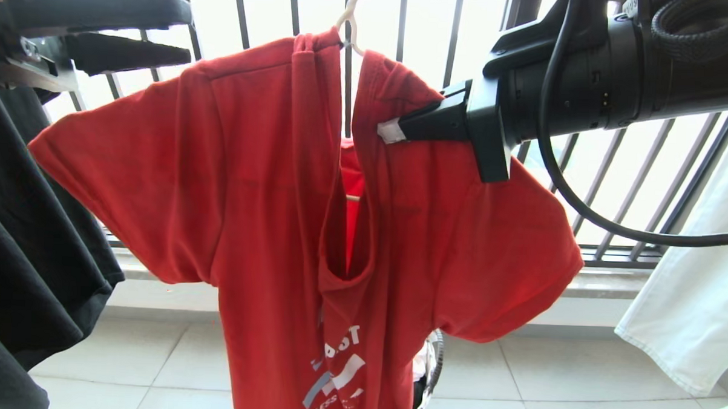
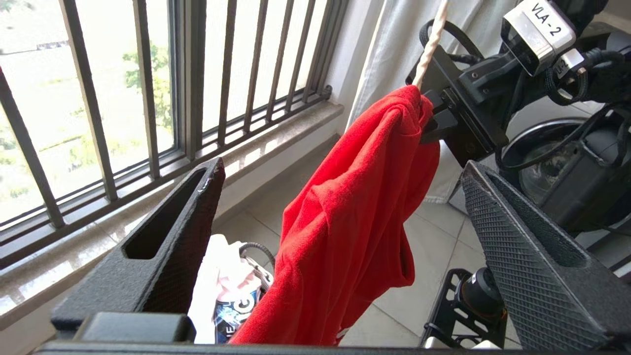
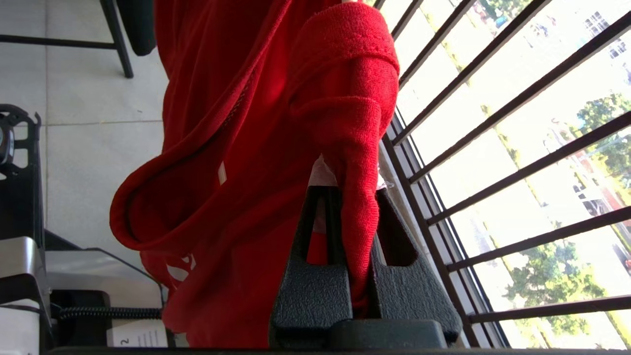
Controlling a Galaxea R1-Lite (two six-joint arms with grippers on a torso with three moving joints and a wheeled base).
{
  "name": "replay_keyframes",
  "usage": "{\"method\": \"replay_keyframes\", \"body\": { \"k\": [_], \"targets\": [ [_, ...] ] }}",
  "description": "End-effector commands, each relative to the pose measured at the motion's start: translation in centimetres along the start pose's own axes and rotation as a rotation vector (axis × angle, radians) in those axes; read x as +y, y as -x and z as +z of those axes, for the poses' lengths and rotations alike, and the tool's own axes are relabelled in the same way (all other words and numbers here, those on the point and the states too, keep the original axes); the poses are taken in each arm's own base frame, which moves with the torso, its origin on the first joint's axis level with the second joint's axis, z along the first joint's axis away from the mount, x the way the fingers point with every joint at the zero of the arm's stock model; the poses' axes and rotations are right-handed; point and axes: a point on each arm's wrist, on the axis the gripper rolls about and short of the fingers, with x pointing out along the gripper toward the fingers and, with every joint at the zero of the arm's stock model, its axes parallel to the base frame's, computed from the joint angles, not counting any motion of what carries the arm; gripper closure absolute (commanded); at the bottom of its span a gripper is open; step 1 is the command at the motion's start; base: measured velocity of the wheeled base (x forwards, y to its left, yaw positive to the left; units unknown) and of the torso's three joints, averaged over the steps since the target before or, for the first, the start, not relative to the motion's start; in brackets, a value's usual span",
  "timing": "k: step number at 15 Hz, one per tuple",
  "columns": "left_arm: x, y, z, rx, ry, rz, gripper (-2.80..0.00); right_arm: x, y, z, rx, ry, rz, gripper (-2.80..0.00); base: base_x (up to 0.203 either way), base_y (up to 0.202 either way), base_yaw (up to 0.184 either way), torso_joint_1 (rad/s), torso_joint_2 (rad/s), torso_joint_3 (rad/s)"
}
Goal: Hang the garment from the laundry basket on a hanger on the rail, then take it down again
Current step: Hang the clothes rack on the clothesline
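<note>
Red garment (image 1: 268,183) hangs on hanger (image 1: 349,16) before window bars (image 1: 400,24). Right gripper (image 1: 391,131) pinches its shoulder tight. Left gripper (image 1: 188,38) spread wide, holding nothing, up beside sleeve. Black shirt (image 1: 30,235) left, white cloth (image 1: 694,288) right, laundry basket (image 1: 432,364) behind hem.

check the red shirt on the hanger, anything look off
Yes: the red T-shirt sits askew on the wire hanger, its neckline sagging into a deep slit, the right gripper pinching its collar.

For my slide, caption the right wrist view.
Right pincer shut on the red T-shirt beside the window railing.
</note>
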Motion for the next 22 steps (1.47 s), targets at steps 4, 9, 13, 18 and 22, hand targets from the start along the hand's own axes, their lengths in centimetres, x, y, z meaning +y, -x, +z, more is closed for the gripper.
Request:
{"method": "replay_keyframes", "body": {
  "k": [4, 9, 13, 18, 22],
  "targets": [
    [0.8, 1.5, 1.1, -0.077, 0.01, 0.075, -2.8, -0.3, -0.3, -0.4, 0.014, -0.005, -0.003, 0.0, 0.0, 0.0, 0.0, 0.0, 0.0, 0.0],
    [0.8, 1.5, 1.2, -0.076, 0.012, 0.069, 0.0, -1.4, 0.5, -1.0, 0.031, -0.025, -0.045, 0.0, 0.0, 0.0, 0.0, 0.0, 0.0, 0.0],
    [0.7, 1.5, 1.2, -0.077, 0.026, 0.064, 0.0, -2.1, 2.0, -1.1, 0.069, -0.18, -0.189, 0.0, 0.0, 0.0, 0.0, 0.0, 0.0, 0.0],
    [1.4, 0.9, 0.5, -0.031, 0.083, -0.014, 0.0, -1.3, 7.1, -2.3, 0.119, -0.349, -0.368, 0.0, 0.0, 0.0, 0.0, 0.0, 0.0, 0.0],
    [0.4, 1.3, -1.0, -0.011, 0.141, -0.02, 0.0, -1.1, 10.2, -4.1, 0.175, -0.428, -0.504, 0.0, 0.0, 0.0, 0.0, 0.0, 0.0, 0.0]
  ]
}}
